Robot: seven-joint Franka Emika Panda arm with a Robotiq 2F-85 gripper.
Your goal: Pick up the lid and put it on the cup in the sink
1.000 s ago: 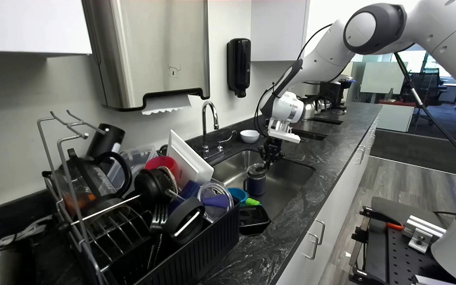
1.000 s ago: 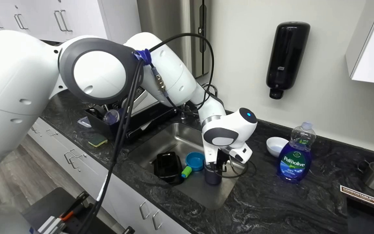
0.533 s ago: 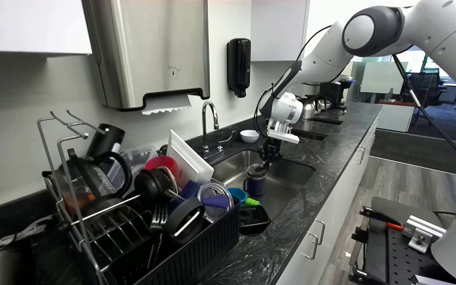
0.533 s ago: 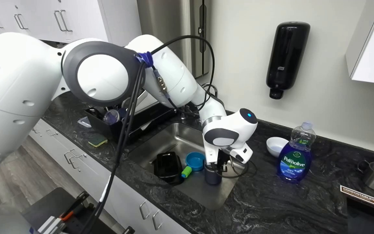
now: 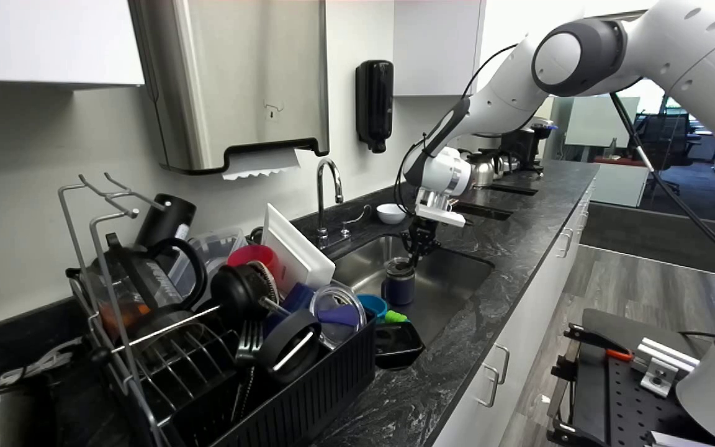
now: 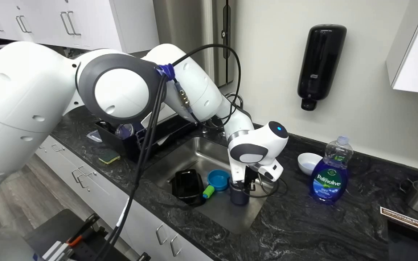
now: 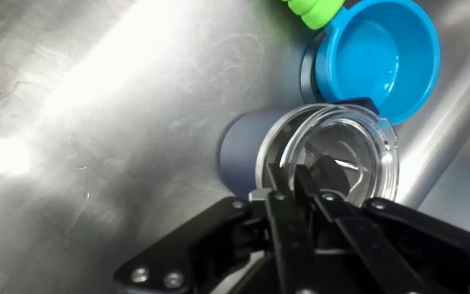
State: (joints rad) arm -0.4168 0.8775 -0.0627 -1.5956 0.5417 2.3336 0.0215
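Lid (image 7: 347, 141) over navy cup (image 7: 243, 157)

Your end effector (image 7: 287, 174) pinches the lid's rim. In the wrist view, the lid sits right of the mouth, overlapping it; check whether that's height or misalignment before lowering.

Cup (image 7: 242, 153) partly hidden behind lid (image 7: 343, 149) and gripper (image 7: 288, 168) in wrist view, green piece (image 7: 318, 12) cut off at top

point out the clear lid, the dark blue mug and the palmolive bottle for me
Clear lid (image 7: 344, 143): in the wrist view, on its see-through middle.
Dark blue mug (image 5: 400, 290): in an exterior view, on its outer wall.
Palmolive bottle (image 6: 328, 179): in an exterior view, on its label.
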